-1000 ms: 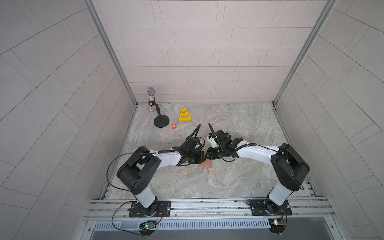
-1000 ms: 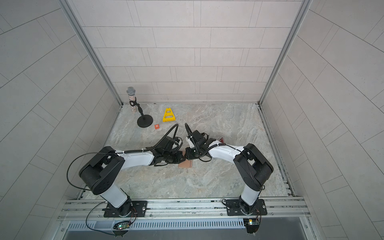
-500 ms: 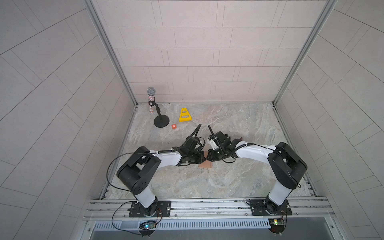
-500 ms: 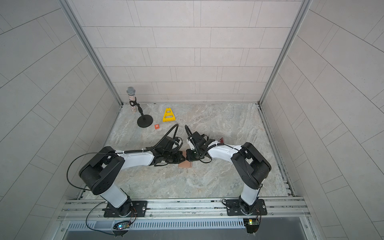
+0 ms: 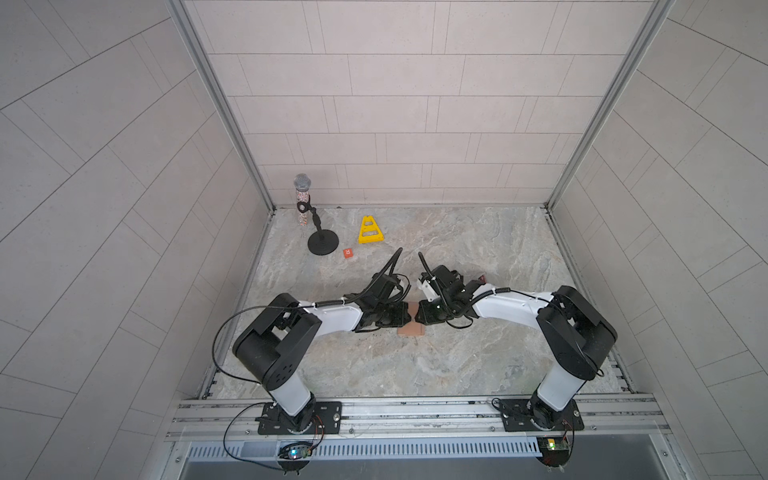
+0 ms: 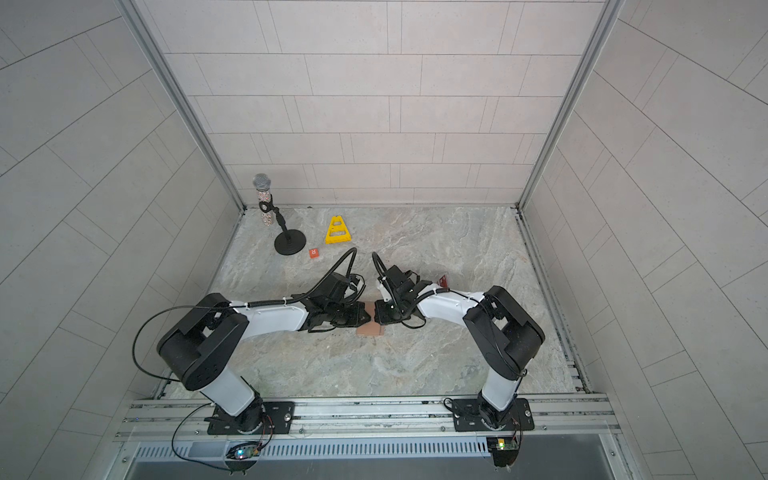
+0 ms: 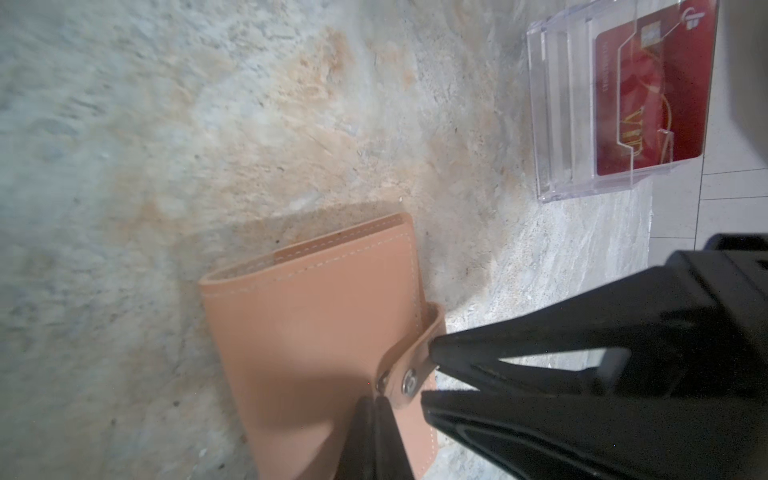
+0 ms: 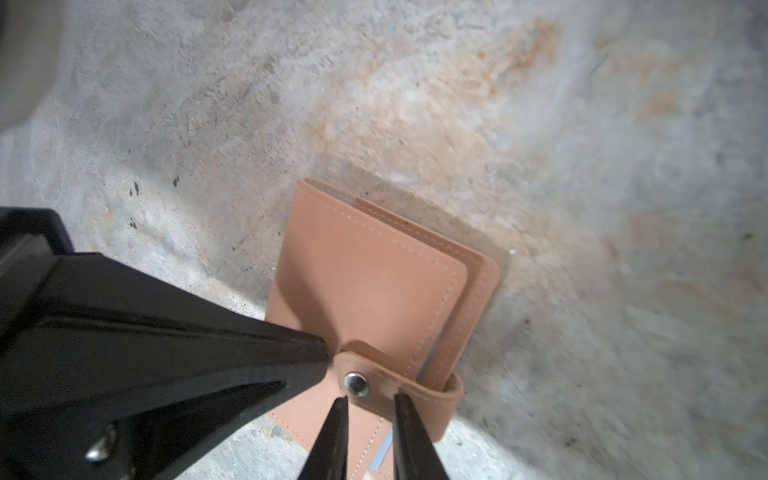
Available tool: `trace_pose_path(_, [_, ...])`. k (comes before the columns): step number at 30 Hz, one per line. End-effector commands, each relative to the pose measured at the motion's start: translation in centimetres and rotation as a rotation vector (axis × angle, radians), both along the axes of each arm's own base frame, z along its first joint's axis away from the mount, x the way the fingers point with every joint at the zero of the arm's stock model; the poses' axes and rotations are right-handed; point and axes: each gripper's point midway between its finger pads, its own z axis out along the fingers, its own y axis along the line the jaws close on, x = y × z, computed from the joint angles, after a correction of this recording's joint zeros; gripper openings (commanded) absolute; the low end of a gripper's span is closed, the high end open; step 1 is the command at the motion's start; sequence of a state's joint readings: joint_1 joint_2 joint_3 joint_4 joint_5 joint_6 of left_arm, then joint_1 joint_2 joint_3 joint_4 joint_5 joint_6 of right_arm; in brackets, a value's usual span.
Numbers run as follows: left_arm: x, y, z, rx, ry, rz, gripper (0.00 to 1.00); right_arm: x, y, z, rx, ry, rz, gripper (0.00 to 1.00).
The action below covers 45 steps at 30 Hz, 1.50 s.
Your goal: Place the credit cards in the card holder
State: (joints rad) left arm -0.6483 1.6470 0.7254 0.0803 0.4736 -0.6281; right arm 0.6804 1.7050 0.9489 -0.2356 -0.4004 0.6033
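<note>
Card holder (image 8: 374, 282) lies closed and flat on the table (image 5: 415, 374), tan cover up, mid-table between the two arms. In both top views only a small tan patch (image 5: 411, 331) shows below the tool tips.

Left tool (image 7: 374, 415): jaws together, nothing between them. In the right wrist view its tip (image 8: 322, 357) rests on the cover, just beside the free end of the snap tab (image 8: 415, 386).

Right tool (image 8: 368, 399): jaws narrowly apart with nothing between them. In the left wrist view one finger (image 7: 457, 353) touches the tab's edge and the other sits at its snap end, so it is not clamped on the tab. The tab stands bowed up off the cover.

The tools meet tip to tip over the holder's tab edge.

Red card (image 7: 648, 95) with gold "VIP" stands in a clear plastic box (image 7: 557, 124), well apart from the holder and behind the right arm (image 5: 482, 276).
</note>
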Motion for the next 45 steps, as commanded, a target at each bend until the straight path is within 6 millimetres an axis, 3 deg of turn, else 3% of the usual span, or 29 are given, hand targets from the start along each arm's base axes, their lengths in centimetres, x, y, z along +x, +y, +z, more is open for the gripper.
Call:
trace_pose_path(1, [-0.4,0.6,0.1,0.036,0.004,0.0,0.02,0.5,-1.0,0.2,-0.015,-0.019,-0.041,0.19])
trace_pose_path(4, [-0.4,0.5,0.4,0.027,0.001,-0.007,0.05,0.5,-1.2,-0.1,-0.017,-0.014,-0.051,0.17])
trace_pose_path(14, [-0.2,-0.8,0.2,-0.044,0.012,-0.016,0.29,0.5,-0.9,-0.6,-0.004,0.0,-0.046,0.16])
trace_pose_path(24, [0.1,-1.1,-0.5,-0.048,0.024,-0.009,0.29,0.1,-0.3,-0.9,0.017,0.023,-0.017,0.15])
trace_pose_path(32, [0.3,-1.4,-1.0,-0.046,0.033,-0.012,0.21,0.0,-0.2,-1.1,0.022,0.033,-0.008,0.15])
trace_pose_path(42, [0.3,-1.4,-0.9,-0.049,0.033,-0.012,0.01,0.0,0.0,-1.0,0.026,0.033,-0.002,0.15])
trace_pose_path(45, [0.3,-1.4,-0.6,-0.054,0.027,-0.012,0.0,0.0,0.0,-0.7,0.03,0.029,-0.003,0.15])
